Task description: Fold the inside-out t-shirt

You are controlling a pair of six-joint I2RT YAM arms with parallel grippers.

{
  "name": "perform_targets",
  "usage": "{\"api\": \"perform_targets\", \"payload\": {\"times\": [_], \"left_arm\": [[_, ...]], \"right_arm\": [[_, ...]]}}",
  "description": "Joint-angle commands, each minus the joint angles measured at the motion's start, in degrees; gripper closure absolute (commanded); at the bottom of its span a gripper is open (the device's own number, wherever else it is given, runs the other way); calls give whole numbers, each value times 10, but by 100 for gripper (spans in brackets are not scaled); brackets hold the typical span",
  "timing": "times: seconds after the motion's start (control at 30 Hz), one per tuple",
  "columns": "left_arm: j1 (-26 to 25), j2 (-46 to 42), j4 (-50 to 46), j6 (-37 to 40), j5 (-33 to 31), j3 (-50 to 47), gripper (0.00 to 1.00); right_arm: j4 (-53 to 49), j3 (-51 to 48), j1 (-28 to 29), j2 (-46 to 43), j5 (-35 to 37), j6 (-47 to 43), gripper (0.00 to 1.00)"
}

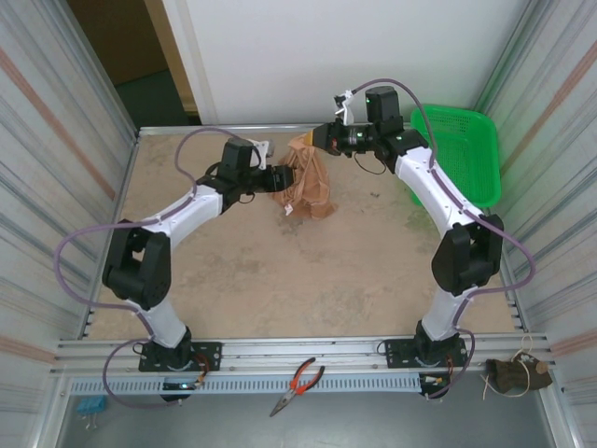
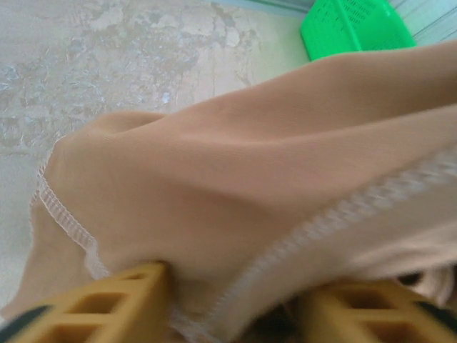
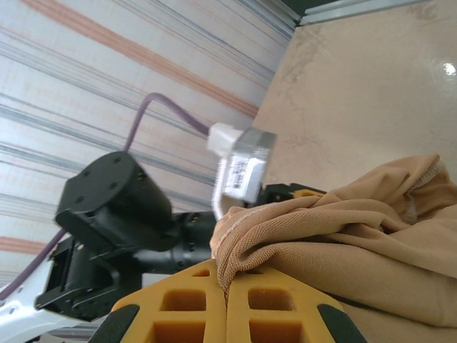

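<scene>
Quick look from my remote seat. In the overhead view the inside-out t-shirt (image 1: 308,182) is a tan, bunched-up lump at about 12 o'clock on the table (image 1: 280,280), close to the far edge and nowhere near flat. Its top end is pulled up into a peak and the rest sags down toward the tabletop.

The right gripper (image 1: 319,137) is at the top of that peak, coming in from the shirt's 1 o'clock side. On the right wrist cam its yellow fingers (image 3: 186,300) are pressed tight together with a fold of the cloth (image 3: 371,236) pinched right in the seam between them, so that's a real grip. The left arm's wrist (image 3: 114,207) is across from it in that same view, at roughly 9 o'clock.

The left gripper (image 1: 278,179) is pushed into the shirt's 9 o'clock side. On the left wrist cam the fabric (image 2: 250,179) takes up most of the picture, with white overlock stitching running across it. Both yellow fingers (image 2: 128,293) poke up at 6 o'clock, apart from each other with cloth bunched between them. I honestly can't tell if they're clamping it or just straddling it.

Other stuff: a green basket (image 1: 462,154) at 2 o'clock on the table, and red-handled pliers (image 1: 298,381) on the front rail at 6 o'clock.
</scene>
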Motion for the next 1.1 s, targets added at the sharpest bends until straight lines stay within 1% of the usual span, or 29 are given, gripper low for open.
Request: {"api": "perform_targets", "payload": {"times": [0.0, 0.03, 0.1, 0.13, 0.17, 0.2, 0.27, 0.37, 0.5, 0.63, 0.77, 0.83, 0.9, 0.97, 1.07], "left_arm": [[0, 20, -7, 21, -17, 39, 98], [0, 18, -19, 30, -24, 47, 100], [0, -5, -35, 44, -46, 46, 100], [1, -21, -42, 46, -60, 41, 100], [1, -40, -50, 44, -75, 35, 100], [1, -60, -59, 41, -83, 28, 100], [1, -97, -72, 28, -86, 14, 100], [0, -140, -85, 16, -72, -7, 100], [0, -172, -102, 12, -66, -37, 100], [0, -186, -112, 14, -69, -56, 100], [0, -194, -118, 14, -73, -59, 100], [0, -197, -121, 14, -73, -57, 100], [0, -198, -126, 14, -73, -53, 100], [0, -199, -128, 13, -72, -51, 100], [0, -202, -127, 8, -70, -49, 100]], "right_arm": [[19, -27, -12, -34, -10, 6, 100], [22, -40, -17, -36, -4, 5, 100], [25, -73, -37, -37, 17, 6, 100], [14, -85, -45, -36, 43, 1, 83], [-15, -96, -54, -36, 97, -10, 60], [-43, -106, -60, -35, 151, -29, 43], [-79, -130, -58, -42, 239, -55, 24], [-54, -199, -38, -81, 272, -40, 24], [-32, -269, 28, -127, 324, -23, 28], [15, -309, 76, -129, 323, 20, 32], [48, -312, 114, -113, 318, 47, 33], [62, -315, 130, -109, 314, 60, 32], [62, -317, 147, -117, 324, 63, 29], [62, -322, 167, -129, 339, 63, 25], [60, -323, 189, -120, 369, 63, 23]]}}
